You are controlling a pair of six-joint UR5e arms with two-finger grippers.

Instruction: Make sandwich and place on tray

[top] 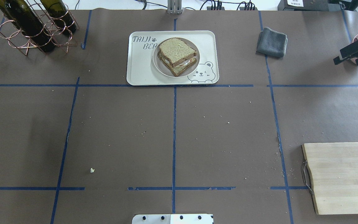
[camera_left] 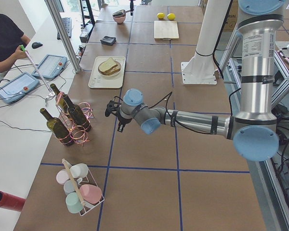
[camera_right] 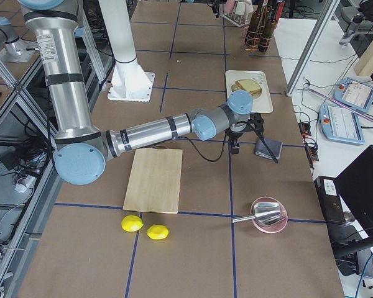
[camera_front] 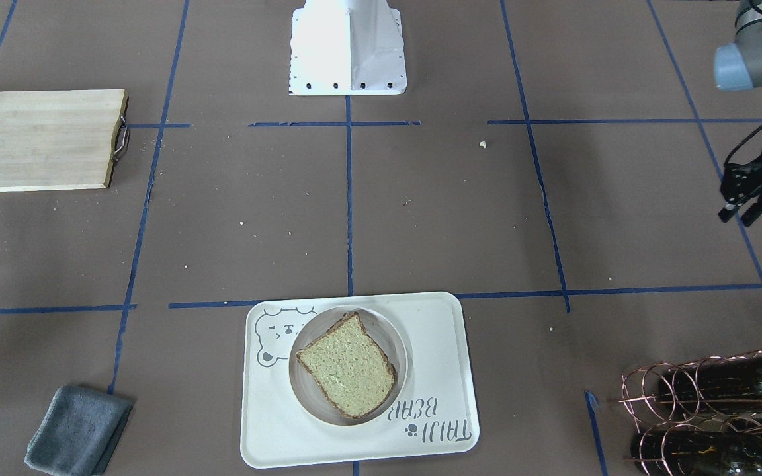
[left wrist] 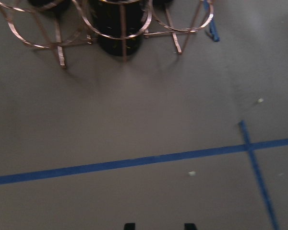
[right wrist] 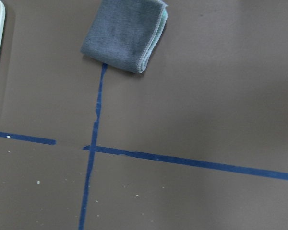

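The sandwich (camera_front: 348, 363) lies on a small round white plate (camera_front: 301, 396) on the cream tray (camera_front: 434, 330) with the bear drawing. In the overhead view the sandwich (top: 176, 53) shows two bread slices with a bit of white egg between them, on the tray (top: 141, 71). My left gripper (camera_front: 738, 217) hovers far to the side near the bottle rack, and the left wrist view shows it (left wrist: 159, 226) open and empty. My right gripper (top: 346, 61) is open and empty at the table's right edge, beyond the grey cloth.
A wooden cutting board (top: 343, 177) with a metal handle lies near my right side. A folded grey cloth (top: 272, 42) lies right of the tray. A copper rack with dark bottles (top: 33, 28) stands at the far left. A pink bowl (camera_right: 270, 214) and two lemons (camera_right: 132, 223) lie further right.
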